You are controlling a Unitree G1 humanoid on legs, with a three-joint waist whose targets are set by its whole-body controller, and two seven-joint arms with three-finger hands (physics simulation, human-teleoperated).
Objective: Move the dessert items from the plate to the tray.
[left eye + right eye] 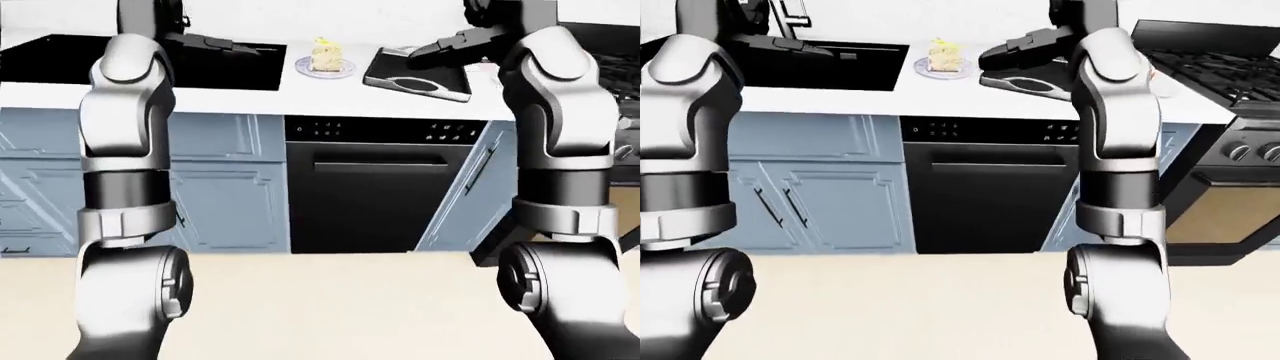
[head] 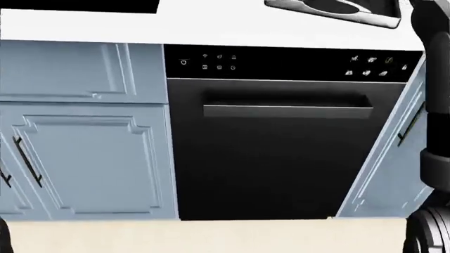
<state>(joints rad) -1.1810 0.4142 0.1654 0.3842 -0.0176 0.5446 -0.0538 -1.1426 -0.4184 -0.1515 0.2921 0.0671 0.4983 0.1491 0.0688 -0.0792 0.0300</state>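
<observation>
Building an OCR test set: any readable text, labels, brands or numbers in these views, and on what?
No readable words, brands or numbers.
Dishwasher control panel: small white icons only, left and right clusters, too small to identify.
Stove knobs: no legible markings.
Tray and cake plate: no text.

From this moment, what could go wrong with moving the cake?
1. The cake slice stands tall on its small plate; a careless grip might topple it.
2. The right hand hangs over the dark tray and may bump it.
3. The sink lies just left of the plate, so a slip could drop the cake in.
</observation>
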